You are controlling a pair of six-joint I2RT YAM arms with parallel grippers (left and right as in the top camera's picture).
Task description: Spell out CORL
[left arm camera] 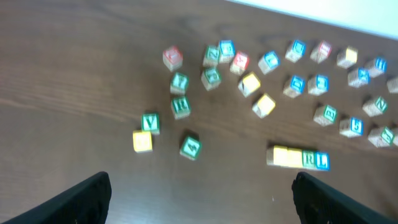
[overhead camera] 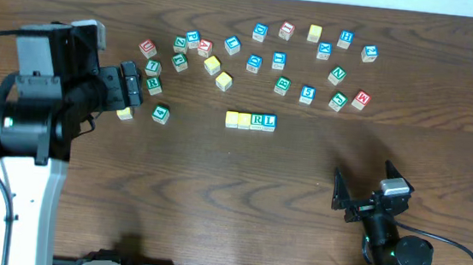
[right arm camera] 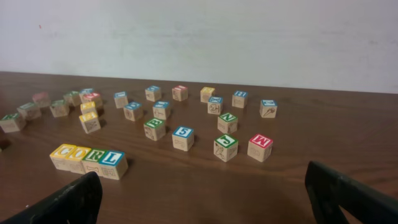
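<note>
Overhead, the CORL row [overhead camera: 250, 121] is seen laid edge to edge mid-bench [overhead camera: 213, 199], set apart from the loose blocks [overhead camera: 254, 63] so the word can be read.

From the left wrist, the left tool [left arm camera: 199, 199] is shown spread and empty, with the row [left arm camera: 298, 157] ahead.

From the right wrist, the right tool [right arm camera: 205, 193] is likewise spread, with nothing held. The spelling is judged complete.

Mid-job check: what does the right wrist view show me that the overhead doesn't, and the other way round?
Right wrist only: the C and O on the four-block row are legible; a pale wall stands behind. Overhead only: the left arm and left claw, left of the scattered blocks. Both: the row ending R, L, and the red M block.
</note>
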